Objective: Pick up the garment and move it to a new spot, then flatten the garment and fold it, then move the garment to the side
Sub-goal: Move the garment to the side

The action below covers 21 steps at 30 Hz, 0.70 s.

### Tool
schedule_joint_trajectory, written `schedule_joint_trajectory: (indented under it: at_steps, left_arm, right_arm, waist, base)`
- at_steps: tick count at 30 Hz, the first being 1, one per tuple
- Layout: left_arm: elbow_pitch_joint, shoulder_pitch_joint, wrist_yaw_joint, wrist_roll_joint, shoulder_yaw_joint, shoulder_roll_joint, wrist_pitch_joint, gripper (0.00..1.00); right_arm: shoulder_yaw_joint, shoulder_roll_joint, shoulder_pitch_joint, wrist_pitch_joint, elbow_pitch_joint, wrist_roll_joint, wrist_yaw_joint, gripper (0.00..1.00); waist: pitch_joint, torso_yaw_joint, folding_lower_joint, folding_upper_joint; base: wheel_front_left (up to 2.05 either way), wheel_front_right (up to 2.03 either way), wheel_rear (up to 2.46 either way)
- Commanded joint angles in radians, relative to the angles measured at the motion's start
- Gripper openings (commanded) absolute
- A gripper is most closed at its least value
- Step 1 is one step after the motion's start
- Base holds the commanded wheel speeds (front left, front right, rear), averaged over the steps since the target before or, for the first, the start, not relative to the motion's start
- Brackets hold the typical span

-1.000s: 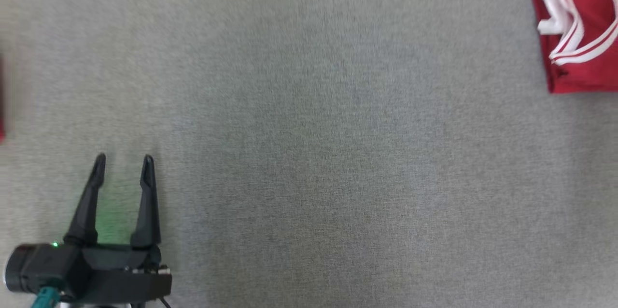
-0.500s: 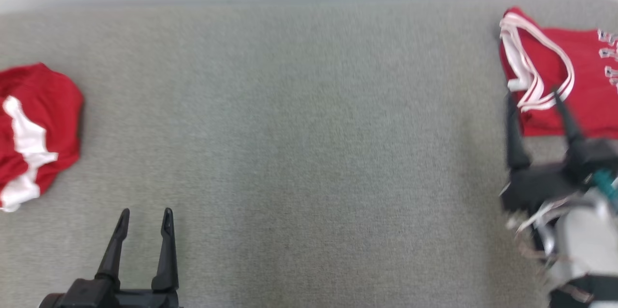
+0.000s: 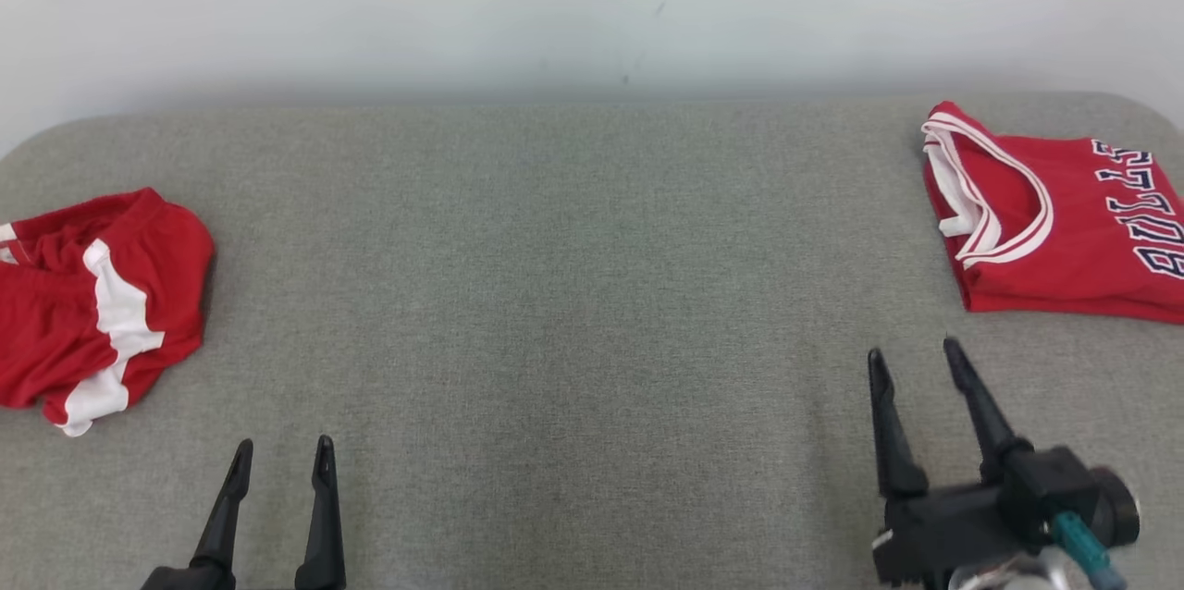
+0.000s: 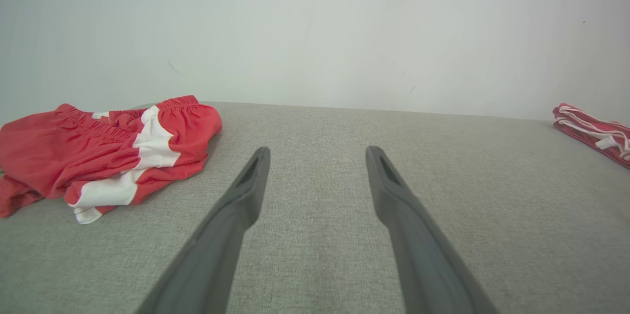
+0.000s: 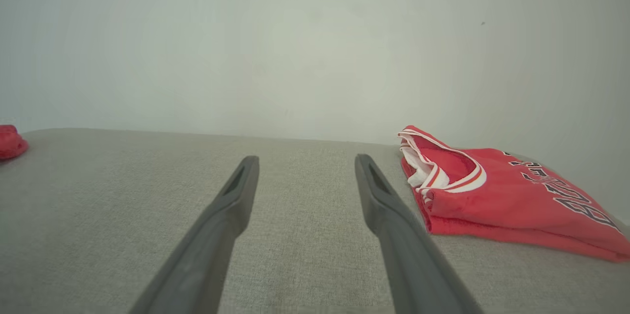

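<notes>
A crumpled red garment with white stripes, a pair of shorts [image 3: 92, 303], lies at the left end of the grey padded table [image 3: 573, 294]; it also appears in the left wrist view as shorts [image 4: 98, 151]. A folded red jersey [image 3: 1054, 229] with white trim and dark lettering lies at the far right, the same jersey [image 5: 492, 201] in the right wrist view. My left gripper [image 3: 283, 444] hovers open near the front left, right of the shorts, holding nothing. My right gripper [image 3: 912, 350] stands open just in front of the jersey, apart from it. Both gaps, left [image 4: 317, 149] and right [image 5: 306, 157], are empty.
A pale wall [image 3: 592, 7] rises directly behind the table's rounded back edge. The wide stretch of grey surface between the two garments carries nothing.
The head camera has tilted up, bringing the wall, the shorts and the whole jersey into view. My right gripper has come into view and now sits short of the jersey's edge.
</notes>
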Motion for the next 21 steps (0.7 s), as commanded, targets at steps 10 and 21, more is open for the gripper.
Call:
schedule_joint_trajectory:
  at_steps: [10,21]
  left_arm:
    - [0.014,0.030,0.001,0.017,0.001,-0.011,-0.003,1.00]
    - [0.026,0.034,0.001,0.019,0.001,-0.012,-0.003,1.00]
  right_arm:
    - [0.023,0.033,0.186,-0.004,-0.108,0.106,-0.003,1.00]
    - [0.052,0.033,0.184,-0.004,-0.100,0.141,-0.003,1.00]
  waist:
    - [-0.040,-0.024,0.0002,0.0002]
    - [-0.047,-0.018,0.0002,0.0002]
  base:
    - [0.00,0.00,0.00]
    - [0.00,0.00,0.00]
